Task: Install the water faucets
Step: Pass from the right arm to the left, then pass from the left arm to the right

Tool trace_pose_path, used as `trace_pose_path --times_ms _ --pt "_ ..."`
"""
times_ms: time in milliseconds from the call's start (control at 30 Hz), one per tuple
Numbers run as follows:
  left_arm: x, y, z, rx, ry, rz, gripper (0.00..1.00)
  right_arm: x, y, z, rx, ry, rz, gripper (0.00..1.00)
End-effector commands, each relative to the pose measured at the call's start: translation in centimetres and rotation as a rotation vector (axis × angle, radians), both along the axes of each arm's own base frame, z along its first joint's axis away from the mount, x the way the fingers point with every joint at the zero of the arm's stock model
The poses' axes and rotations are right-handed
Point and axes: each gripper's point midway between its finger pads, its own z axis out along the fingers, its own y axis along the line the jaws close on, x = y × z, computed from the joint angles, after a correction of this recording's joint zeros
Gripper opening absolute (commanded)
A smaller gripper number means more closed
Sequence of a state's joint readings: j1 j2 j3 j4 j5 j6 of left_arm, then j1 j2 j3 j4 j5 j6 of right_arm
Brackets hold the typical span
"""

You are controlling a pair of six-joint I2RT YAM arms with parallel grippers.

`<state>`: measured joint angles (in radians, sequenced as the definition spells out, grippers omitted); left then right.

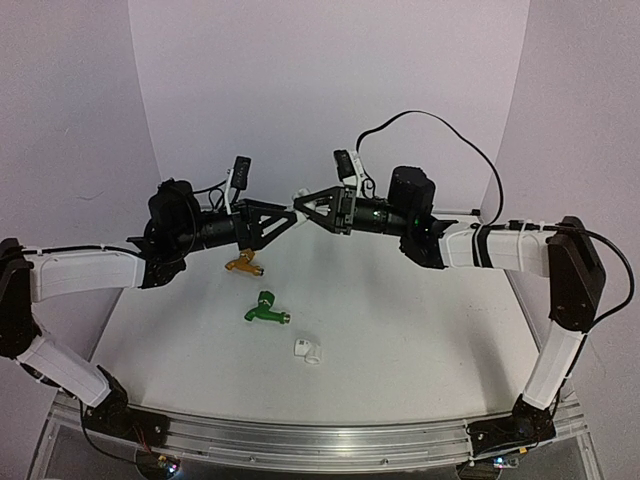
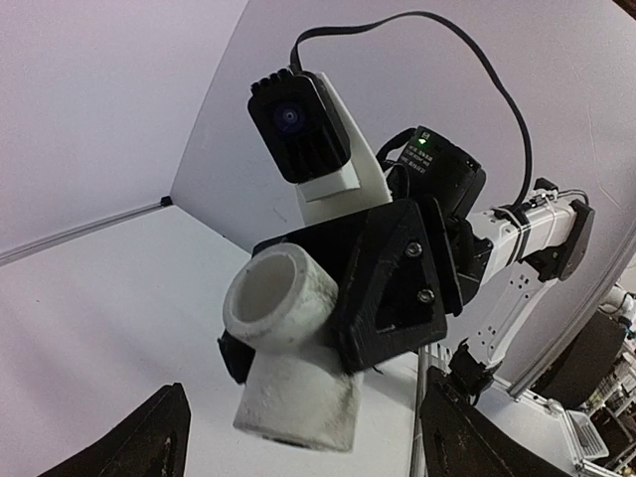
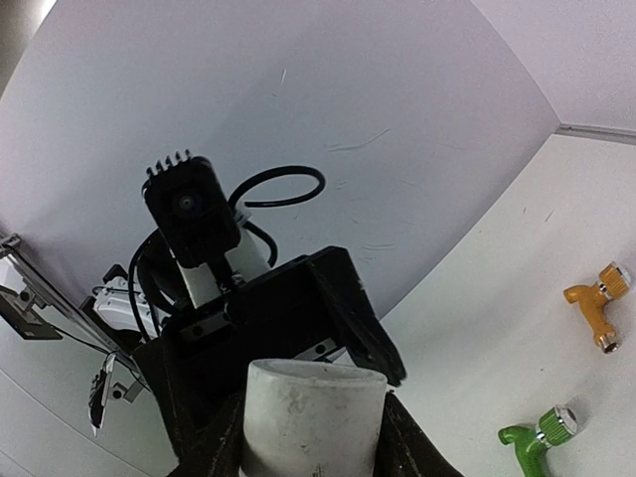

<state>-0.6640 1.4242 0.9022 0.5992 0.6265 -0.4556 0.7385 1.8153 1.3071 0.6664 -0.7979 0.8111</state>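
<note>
**Top external.** Left gripper (image 1: 288, 214) and right gripper (image 1: 306, 207) meet tip to tip above the far middle of the table (image 1: 420, 330). A white pipe fitting (image 1: 299, 198) shows only as a small pale piece at the junction. The orange-yellow faucet (image 1: 245, 264) lies on the table under the left gripper. The green faucet (image 1: 266, 310) lies near it at its 5 o'clock, the two apart. A second white fitting (image 1: 309, 350) lies near the green faucet at its 4 o'clock, not touching it.

**Left wrist.** The left gripper's own fingers (image 2: 149, 442) stand wide apart at the bottom corners, clear of the white pipe fitting. That fitting is clamped in the right gripper's black jaws.

**Right wrist.** The right gripper is closed on the white pipe fitting, with the fitting's round end toward the lens. Both faucets lie loose on the table at 3 to 4 o'clock in the frame, with orange-yellow above green.
</note>
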Motion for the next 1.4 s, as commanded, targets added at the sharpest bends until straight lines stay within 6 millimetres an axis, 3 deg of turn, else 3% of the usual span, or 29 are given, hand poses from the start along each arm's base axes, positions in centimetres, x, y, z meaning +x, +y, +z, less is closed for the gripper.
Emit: trace_pose_path --times_ms 0,133,233,400,433,467,567,600,633,700,833,933,1100,1367 --pt "-1.3 -0.9 3.2 -0.073 -0.009 -0.12 0.71 -1.1 -0.5 5.6 0.111 -0.121 0.006 0.0" --pt "-1.6 -0.9 3.2 -0.071 -0.013 -0.133 0.55 -1.2 -0.5 5.7 0.111 -0.125 0.004 0.0" --pt "-1.9 -1.0 3.0 -0.066 -0.012 -0.16 0.48 -1.3 -0.4 5.7 0.112 -0.124 0.007 0.0" --pt "-2.3 -0.7 3.5 -0.065 -0.059 -0.162 0.21 -2.1 -0.1 5.8 0.104 -0.127 0.043 0.08" --pt "-2.4 -0.6 3.7 -0.064 -0.077 -0.161 0.15 -2.3 -0.1 5.6 0.088 -0.13 0.049 0.15" --pt "-2.5 -0.4 3.8 -0.063 -0.093 -0.162 0.09 -2.4 -0.1 5.1 0.058 -0.131 0.05 0.29" --pt "-2.5 0.5 3.9 -0.051 -0.129 -0.181 0.0 -3.0 -0.8 3.3 -0.091 -0.185 0.043 0.88" --pt "-2.4 0.9 3.7 -0.038 -0.142 -0.198 0.0 -3.4 -1.2 3.0 -0.14 -0.242 0.048 0.96" --pt "-2.4 1.2 3.4 -0.021 -0.152 -0.211 0.0 -3.9 -1.6 2.6 -0.187 -0.275 0.057 0.98" --pt "-2.4 1.6 2.6 0.029 -0.165 -0.238 0.0 -4.0 -2.4 2.7 -0.267 -0.358 0.044 0.98" --pt "-2.6 1.5 1.5 0.122 -0.231 -0.269 0.0 -4.3 -3.0 0.9 -0.415 -0.367 0.089 0.98" --pt "-2.6 1.4 1.4 0.144 -0.27 -0.276 0.0 -5.3 -2.3 1.2 -0.381 -0.375 0.171 0.92" --pt "-2.5 1.4 2.0 0.152 -0.326 -0.265 0.0 -3.7 -1.6 0.9 -0.408 -0.368 0.123 0.82" --pt "-2.4 1.2 1.9 0.156 -0.363 -0.275 0.0 -3.9 0.4 1.2 -0.387 -0.34 0.153 0.7"
